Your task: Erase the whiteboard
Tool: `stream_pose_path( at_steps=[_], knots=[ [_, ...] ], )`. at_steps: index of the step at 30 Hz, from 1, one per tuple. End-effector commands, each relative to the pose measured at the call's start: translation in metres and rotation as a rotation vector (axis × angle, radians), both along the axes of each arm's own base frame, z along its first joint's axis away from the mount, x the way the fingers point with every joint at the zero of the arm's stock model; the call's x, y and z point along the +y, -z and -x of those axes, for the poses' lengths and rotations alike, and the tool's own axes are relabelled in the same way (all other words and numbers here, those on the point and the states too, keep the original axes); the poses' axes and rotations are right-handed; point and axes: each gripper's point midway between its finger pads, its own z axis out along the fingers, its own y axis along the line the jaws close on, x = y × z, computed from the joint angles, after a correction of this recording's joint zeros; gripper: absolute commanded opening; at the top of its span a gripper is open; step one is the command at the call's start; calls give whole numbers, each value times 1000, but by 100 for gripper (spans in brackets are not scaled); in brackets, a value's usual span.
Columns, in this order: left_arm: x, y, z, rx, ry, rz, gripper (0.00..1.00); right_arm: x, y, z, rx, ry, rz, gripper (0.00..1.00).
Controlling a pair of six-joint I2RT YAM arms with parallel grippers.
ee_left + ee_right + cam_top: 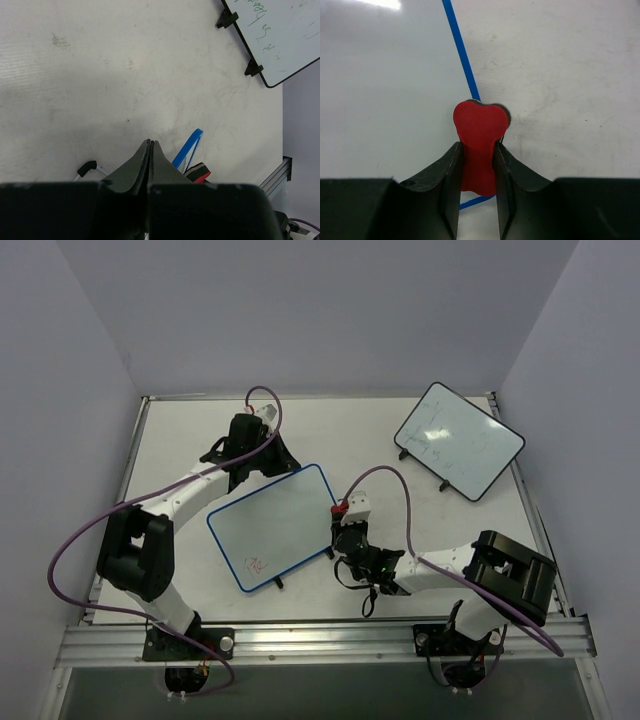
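The whiteboard (272, 523) with the blue rim lies tilted at the table's middle, with red scribbles (257, 564) near its front corner. My right gripper (344, 523) stands at the board's right edge, shut on a red eraser (340, 509). In the right wrist view the eraser (480, 135) bulges between the fingers, over the blue rim (460, 50) and the white surface (385, 85). My left gripper (255, 462) sits at the board's far edge, shut and empty. Its fingertips (150, 145) press together, with the blue rim (187, 147) and the eraser (199, 172) just beyond.
A black-rimmed whiteboard (458, 438) with faint dark marks stands on small feet at the back right, also in the left wrist view as the black-rimmed board (280, 35). Purple cables loop over both arms. The metal rail (320, 638) runs along the near edge.
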Motion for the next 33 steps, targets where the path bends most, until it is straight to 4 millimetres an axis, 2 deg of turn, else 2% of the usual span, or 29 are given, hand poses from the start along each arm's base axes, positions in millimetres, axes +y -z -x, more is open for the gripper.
stream_pose_path(
  at_steps=[1,8,13,24,33],
  knots=[
    [-9,-18,3,-48,36,33,2,-16,-7,-4,-12,69,-17,0],
    [-9,-17,3,-43,37,33,2,-18,-8,-7,-14,77,-14,0],
    [-9,-17,3,-46,36,33,2,-11,-10,-11,-22,64,-5,0],
    [-8,-19,4,-50,36,31,2,5,-23,-33,-43,53,6,0],
    [-8,-19,4,-50,37,32,2,3,-19,-20,-31,42,-13,0]
  ],
)
